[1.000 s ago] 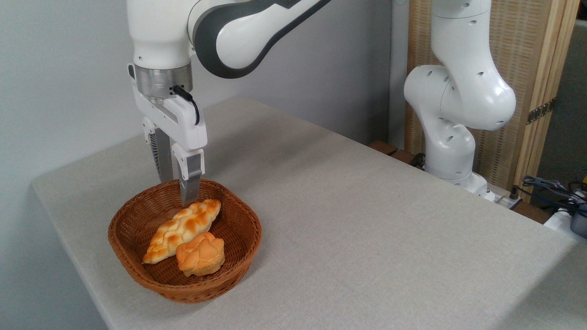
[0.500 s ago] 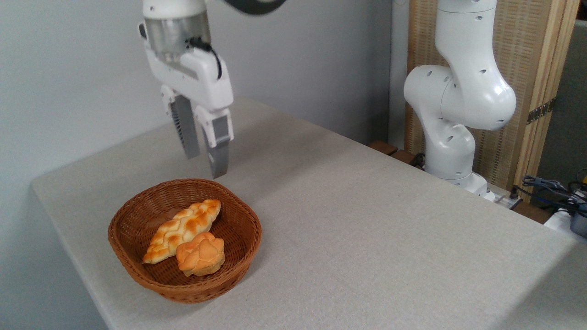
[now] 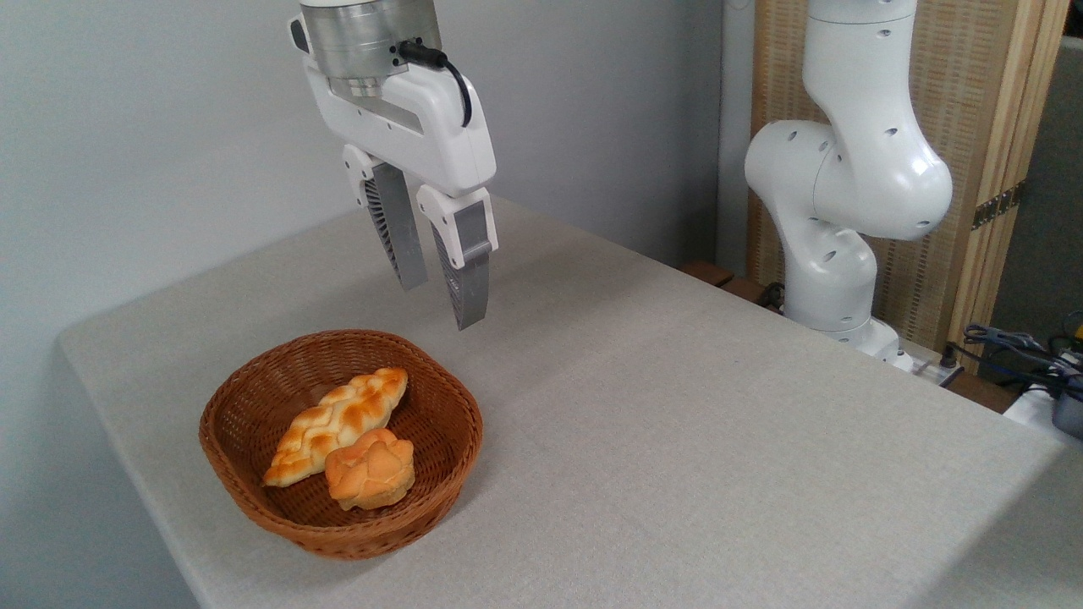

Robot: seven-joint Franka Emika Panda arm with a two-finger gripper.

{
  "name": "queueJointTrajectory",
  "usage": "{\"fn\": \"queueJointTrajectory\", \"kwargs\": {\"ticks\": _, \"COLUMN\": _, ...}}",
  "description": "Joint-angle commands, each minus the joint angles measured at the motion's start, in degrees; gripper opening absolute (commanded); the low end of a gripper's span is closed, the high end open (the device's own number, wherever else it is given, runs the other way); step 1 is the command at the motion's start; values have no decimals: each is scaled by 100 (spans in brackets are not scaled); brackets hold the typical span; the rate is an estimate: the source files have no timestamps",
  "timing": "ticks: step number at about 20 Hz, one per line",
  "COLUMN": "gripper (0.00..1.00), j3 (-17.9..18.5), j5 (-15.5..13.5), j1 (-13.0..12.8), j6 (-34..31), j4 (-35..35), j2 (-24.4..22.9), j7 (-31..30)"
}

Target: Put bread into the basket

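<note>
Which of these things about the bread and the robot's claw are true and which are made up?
1. The braided bread lies inside the basket. True.
2. The gripper is holding the bread. False: it is empty, open and up in the air, above the table.
3. A small round bun sits in the basket, touching the bread. True.
4. The bun lies on the table outside the basket. False: it is inside the basket.
5. The basket is tipped over. False: it stands upright on the table.
</note>
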Motion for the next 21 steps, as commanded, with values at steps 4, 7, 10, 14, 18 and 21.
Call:
{"fn": "queueJointTrajectory", "kwargs": {"ticks": 4, "gripper": 100, "j3": 73, "j5": 47, "j1": -50, "j6": -160, "j4": 178, "j2": 73, "j7": 261}}
{"fn": "queueJointTrajectory", "kwargs": {"ticks": 7, "gripper": 100, "j3": 82, "j5": 39, "j1": -50, "j6": -160, "j4": 178, "j2": 73, "j7": 464}}
{"fn": "queueJointTrajectory", "kwargs": {"ticks": 10, "gripper": 100, "j3": 109, "j5": 39, "j1": -50, "j6": -160, "j4": 178, "j2": 73, "j7": 403}}
{"fn": "queueJointTrajectory", "kwargs": {"ticks": 14, "gripper": 100, "j3": 117, "j5": 30, "j1": -50, "j6": -160, "j4": 178, "j2": 73, "j7": 272}}
{"fn": "queueJointTrajectory", "kwargs": {"ticks": 18, "gripper": 100, "j3": 117, "j5": 21, "j1": -42, "j6": -160, "j4": 178, "j2": 73, "j7": 149}}
{"fn": "queueJointTrajectory", "kwargs": {"ticks": 21, "gripper": 100, "j3": 117, "j5": 21, "j1": -50, "j6": -152, "j4": 178, "j2": 73, "j7": -10}}
